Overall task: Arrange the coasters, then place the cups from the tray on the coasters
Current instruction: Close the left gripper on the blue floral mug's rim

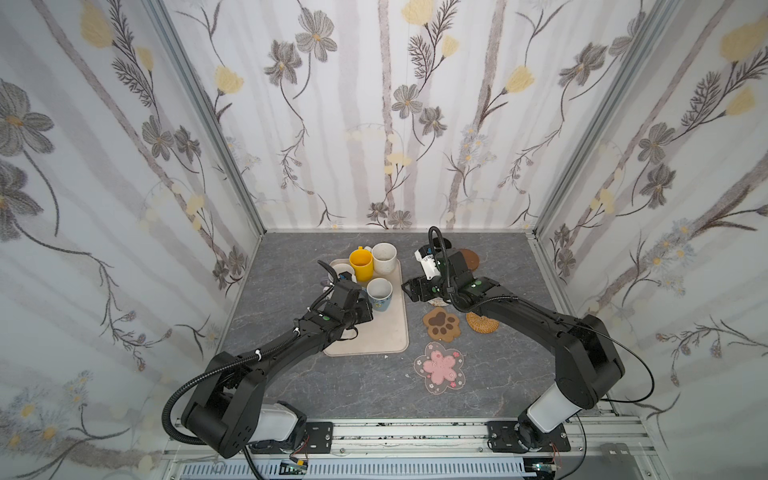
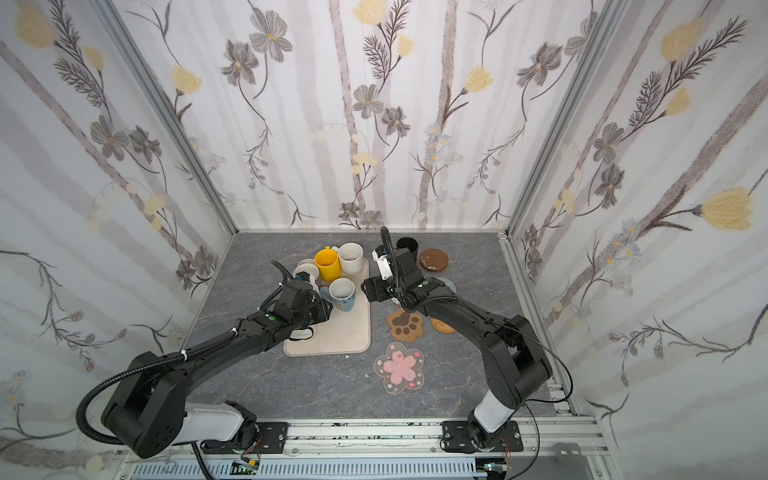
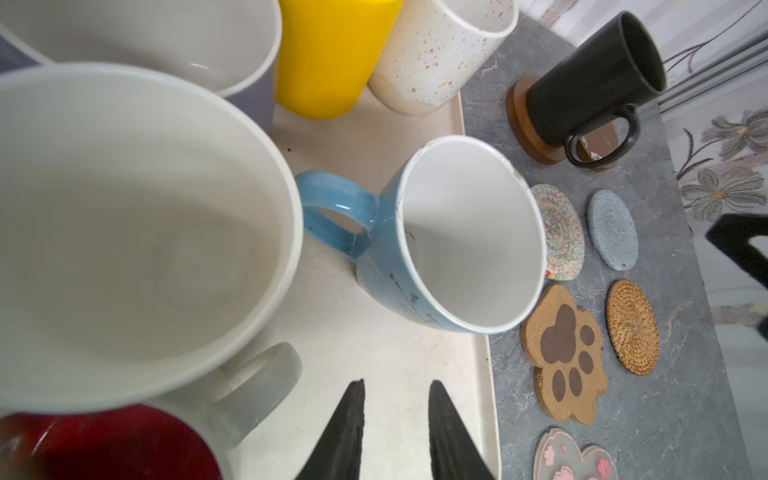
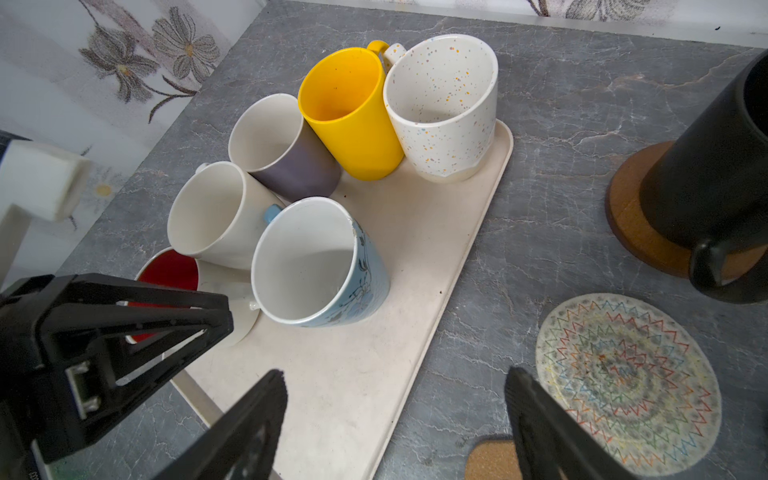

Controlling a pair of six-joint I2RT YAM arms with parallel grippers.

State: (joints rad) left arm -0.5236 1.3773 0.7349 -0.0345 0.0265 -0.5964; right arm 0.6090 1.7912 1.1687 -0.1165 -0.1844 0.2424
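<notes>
Six cups crowd the far end of the tray (image 1: 386, 332): yellow cup (image 1: 360, 263), speckled cup (image 1: 384, 257), light blue cup (image 1: 379, 294), lilac cup (image 4: 299, 170), plain off-white cup (image 4: 208, 216) and red-lined cup (image 4: 170, 270). The black cup (image 3: 582, 83) is already out, standing on a wooden disc coaster (image 3: 521, 120) on the table right of the tray. Left gripper (image 3: 397, 382) hovers over bare tray just beside the light blue cup, jaws slightly parted and empty, while right gripper (image 4: 395, 374) hangs at the tray's right edge, spread wide, holding nothing, with the woven coaster (image 4: 627, 384), grey coaster (image 3: 612, 230), paw coaster (image 1: 441, 324), rattan coaster (image 1: 482, 322) and flower coaster (image 1: 439, 368) lying on the table nearby.
</notes>
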